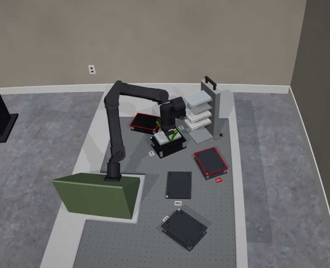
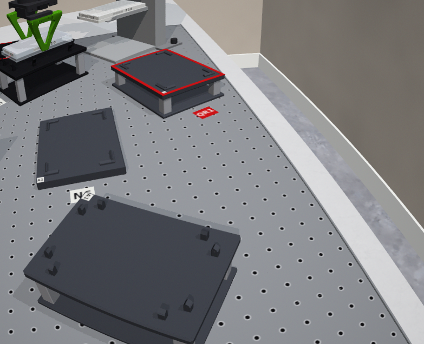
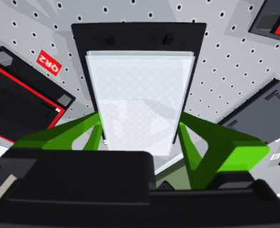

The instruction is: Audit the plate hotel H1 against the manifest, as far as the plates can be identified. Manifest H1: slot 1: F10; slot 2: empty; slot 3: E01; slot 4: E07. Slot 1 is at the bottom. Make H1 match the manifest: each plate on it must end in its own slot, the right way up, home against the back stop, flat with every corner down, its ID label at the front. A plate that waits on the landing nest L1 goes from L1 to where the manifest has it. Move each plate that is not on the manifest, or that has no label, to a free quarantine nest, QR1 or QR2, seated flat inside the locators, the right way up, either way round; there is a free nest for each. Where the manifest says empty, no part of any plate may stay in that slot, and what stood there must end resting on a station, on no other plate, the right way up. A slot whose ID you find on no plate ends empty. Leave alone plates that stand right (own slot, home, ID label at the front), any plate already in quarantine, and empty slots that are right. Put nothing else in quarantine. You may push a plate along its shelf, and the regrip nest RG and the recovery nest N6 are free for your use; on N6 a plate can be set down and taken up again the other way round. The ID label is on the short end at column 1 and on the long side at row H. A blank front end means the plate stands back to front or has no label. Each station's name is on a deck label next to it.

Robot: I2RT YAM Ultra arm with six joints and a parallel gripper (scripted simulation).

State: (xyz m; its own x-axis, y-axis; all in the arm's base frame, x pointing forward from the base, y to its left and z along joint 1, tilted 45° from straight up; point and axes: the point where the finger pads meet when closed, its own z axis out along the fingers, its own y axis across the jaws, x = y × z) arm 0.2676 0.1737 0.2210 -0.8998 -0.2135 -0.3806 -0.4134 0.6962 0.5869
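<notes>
My gripper (image 1: 165,135) (image 2: 32,42) (image 3: 140,114) has its green fingers against the two long sides of a white well plate (image 1: 160,138) (image 2: 15,50) (image 3: 140,82). It holds the plate level, just above the black regrip nest RG (image 1: 170,148) (image 2: 41,60) (image 3: 81,36). The plate's side label is too small to read. The plate hotel H1 (image 1: 216,109) stands at the back right. It has white plates on its top shelf (image 1: 198,97) and its two lowest shelves (image 1: 198,119). The shelf between them looks bare.
Red-rimmed nest QR2 (image 1: 143,122) (image 3: 16,97) lies just left of RG and is empty. Red-rimmed QR1 (image 1: 210,161) (image 2: 167,70) is in front of the hotel and is empty. A flat dark nest (image 1: 178,184) (image 2: 78,144) and a raised dark nest (image 1: 185,227) (image 2: 130,259) lie nearer the front.
</notes>
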